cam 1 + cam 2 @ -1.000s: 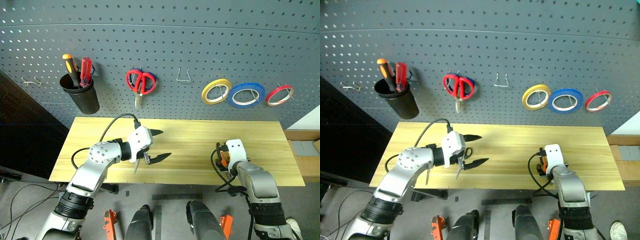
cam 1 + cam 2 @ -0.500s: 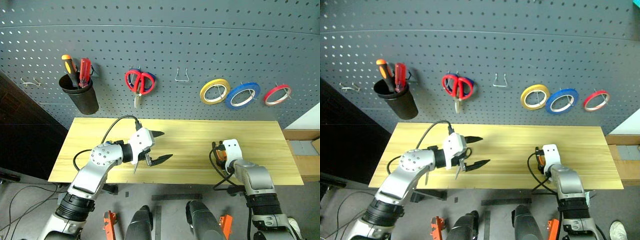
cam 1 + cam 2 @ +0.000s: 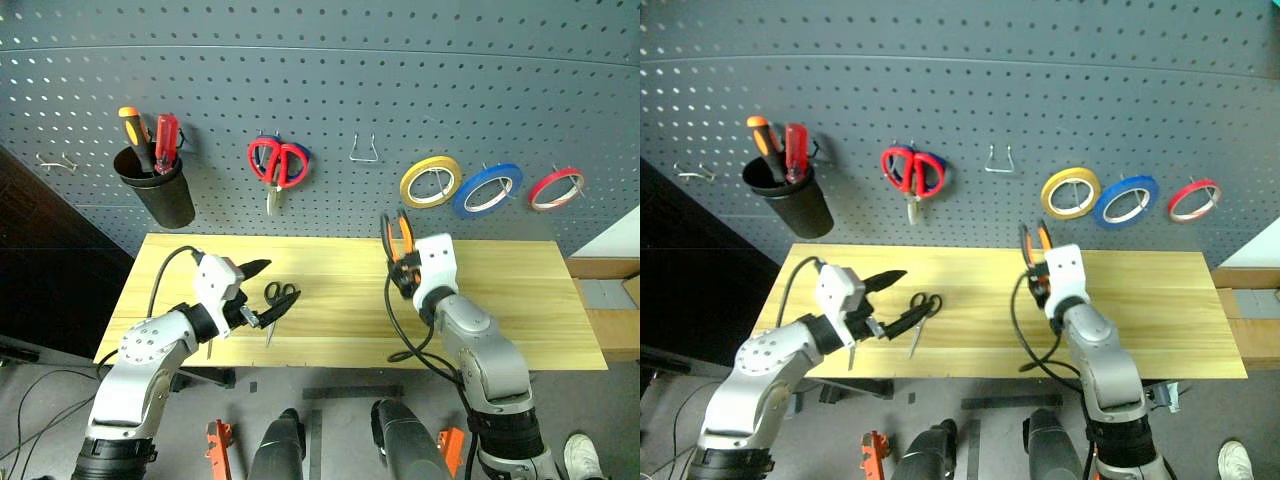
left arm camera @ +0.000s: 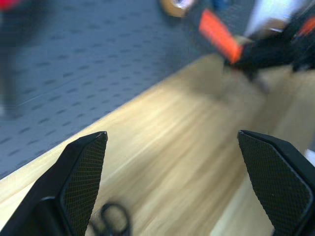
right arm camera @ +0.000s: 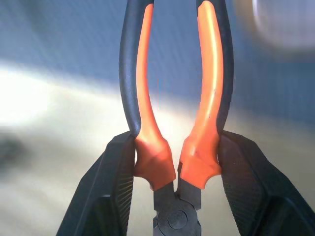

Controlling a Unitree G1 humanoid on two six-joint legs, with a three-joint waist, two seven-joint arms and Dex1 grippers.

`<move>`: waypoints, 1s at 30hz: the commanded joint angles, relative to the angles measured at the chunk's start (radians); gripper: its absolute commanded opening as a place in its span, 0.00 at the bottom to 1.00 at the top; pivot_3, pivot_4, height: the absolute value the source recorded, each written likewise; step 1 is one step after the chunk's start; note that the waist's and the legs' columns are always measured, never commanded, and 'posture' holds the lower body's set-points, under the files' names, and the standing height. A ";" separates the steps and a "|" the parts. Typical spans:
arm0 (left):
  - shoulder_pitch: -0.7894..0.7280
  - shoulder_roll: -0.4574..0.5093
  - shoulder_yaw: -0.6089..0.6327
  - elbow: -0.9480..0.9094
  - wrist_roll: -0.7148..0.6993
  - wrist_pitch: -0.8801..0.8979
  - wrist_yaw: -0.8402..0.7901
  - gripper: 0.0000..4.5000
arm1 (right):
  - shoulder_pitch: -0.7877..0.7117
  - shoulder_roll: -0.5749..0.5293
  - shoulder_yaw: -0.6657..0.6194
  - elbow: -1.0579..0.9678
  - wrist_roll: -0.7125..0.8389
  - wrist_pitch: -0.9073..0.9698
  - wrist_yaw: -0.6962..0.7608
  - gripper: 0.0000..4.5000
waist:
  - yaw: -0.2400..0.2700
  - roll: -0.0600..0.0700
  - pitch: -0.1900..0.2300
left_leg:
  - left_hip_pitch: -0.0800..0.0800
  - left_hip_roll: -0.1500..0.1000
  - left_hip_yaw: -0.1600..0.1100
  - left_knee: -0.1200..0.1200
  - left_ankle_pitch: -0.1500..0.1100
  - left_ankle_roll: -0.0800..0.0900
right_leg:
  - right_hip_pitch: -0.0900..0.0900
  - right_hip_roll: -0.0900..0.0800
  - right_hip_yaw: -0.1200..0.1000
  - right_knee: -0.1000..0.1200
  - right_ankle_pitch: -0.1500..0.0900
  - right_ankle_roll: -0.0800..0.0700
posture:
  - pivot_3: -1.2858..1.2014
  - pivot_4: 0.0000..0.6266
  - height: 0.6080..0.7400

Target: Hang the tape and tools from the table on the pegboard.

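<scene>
The right gripper [image 5: 170, 162] is clamped on the pliers [image 5: 172, 88] — handles up toward the pegboard [image 3: 400, 80], ready for hooking. The left gripper's [image 3: 262, 292] jaws are apart beside the scissors [image 3: 278, 296].

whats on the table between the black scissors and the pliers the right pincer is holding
Nothing: in the left eye view only bare wood of the table lies between the black scissors and the pliers gripped in the right pincer.

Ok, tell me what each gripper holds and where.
Right gripper clamps the pliers at the handle bases, near the pivot. Left gripper is open, holding nothing.
</scene>
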 commanded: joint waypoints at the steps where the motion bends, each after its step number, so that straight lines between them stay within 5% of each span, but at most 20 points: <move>1: 0.011 -0.015 0.041 -0.104 -0.074 0.044 0.049 1.00 | -0.131 0.022 0.051 -0.052 -0.038 -0.121 -0.020 0.49 | 0.005 0.000 0.000 | 0.000 0.000 0.000 0.000 0.000 0.000 | 0.000 0.000 0.000 0.000 0.000 0.000 | 0.47 0.41 1.00; 8: -0.074 0.019 -0.003 -0.173 -0.109 0.177 0.100 1.00 | -0.442 0.086 0.035 0.266 -0.067 -0.403 -0.070 0.49 | 0.013 -0.001 0.000 | 0.001 0.000 -0.001 0.001 0.003 -0.003 | 0.001 0.001 -0.001 0.001 0.001 -0.001 | 0.48 0.40 1.00; 17: -0.153 0.022 -0.032 -0.203 -0.113 0.224 0.124 1.00 | -0.661 0.074 -0.020 0.724 -0.100 -0.774 -0.150 0.49 | 0.023 -0.001 0.000 | 0.001 0.000 0.000 -0.003 0.003 -0.003 | -0.001 0.001 -0.001 0.001 0.002 -0.002 | 0.50 0.39 1.00; 30: -0.158 0.023 -0.052 -0.171 -0.068 0.187 0.126 1.00 | -0.643 0.007 -0.024 1.024 -0.199 -1.046 -0.243 0.49 | 0.027 -0.001 0.000 | 0.000 0.000 0.000 -0.003 0.003 -0.003 | -0.001 0.000 -0.001 0.001 0.002 -0.003 | 0.51 0.39 1.00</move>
